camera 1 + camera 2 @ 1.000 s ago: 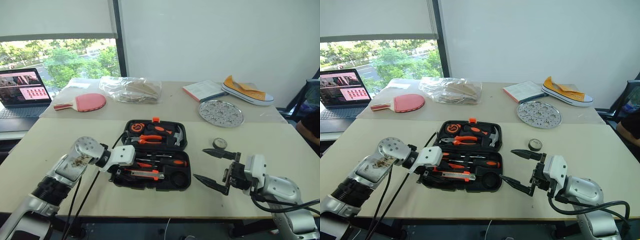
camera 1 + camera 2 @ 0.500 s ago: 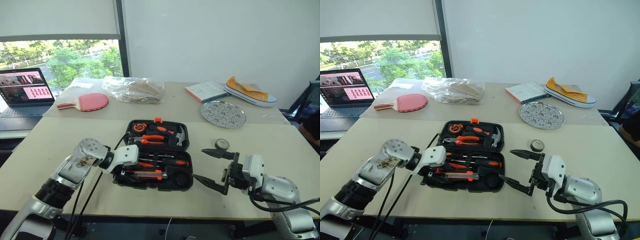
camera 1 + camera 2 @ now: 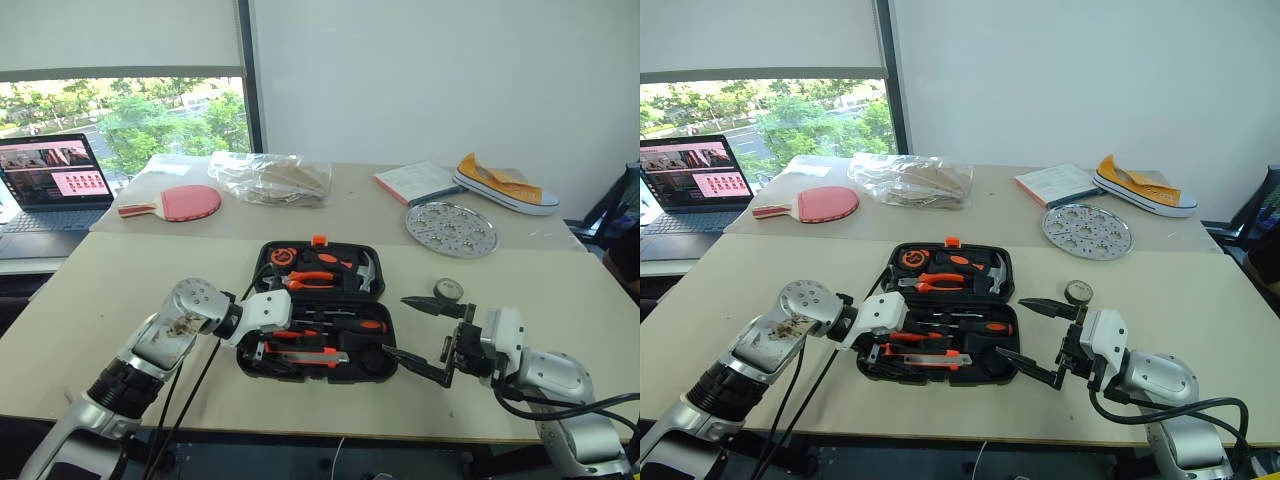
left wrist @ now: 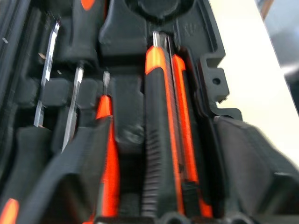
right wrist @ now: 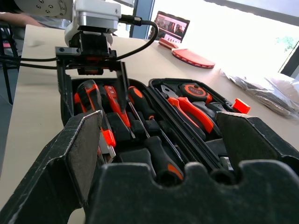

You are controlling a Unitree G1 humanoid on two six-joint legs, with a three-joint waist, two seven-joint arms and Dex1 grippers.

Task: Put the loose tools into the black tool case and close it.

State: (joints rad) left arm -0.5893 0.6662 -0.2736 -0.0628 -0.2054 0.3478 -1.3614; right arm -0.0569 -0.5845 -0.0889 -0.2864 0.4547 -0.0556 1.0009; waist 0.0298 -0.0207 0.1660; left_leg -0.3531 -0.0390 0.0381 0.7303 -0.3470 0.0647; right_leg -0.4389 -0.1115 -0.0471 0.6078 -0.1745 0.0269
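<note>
The black tool case [image 3: 262, 262] lies open in the middle of the table. Orange-and-black screwdrivers [image 3: 345, 325] and a long orange-black utility knife [image 4: 159, 140] rest in the slots of its near half. My left gripper [image 5: 92, 105] hovers over the near left end of the case, open, its fingers [image 5: 122, 86] straddling the knife without touching it. A small roll of tape sits loose on the table to the right of the case. My right gripper [image 3: 398, 327] hangs open and empty beside the case's right edge, just in front of the roll of tape.
Pliers [image 3: 315, 281] and a hammer [image 3: 362, 270] sit in the far half of the case. At the back are a laptop [image 3: 45, 190], a red paddle [image 3: 180, 203], a plastic bag [image 3: 270, 178], a book [image 3: 415, 182], a yellow shoe [image 3: 505, 182] and a perforated metal plate [image 3: 452, 228].
My left gripper has opened over the utility knife, which stays in its slot, and has shifted a little to the right. The right arm has kept still. The camera has shifted slightly.
</note>
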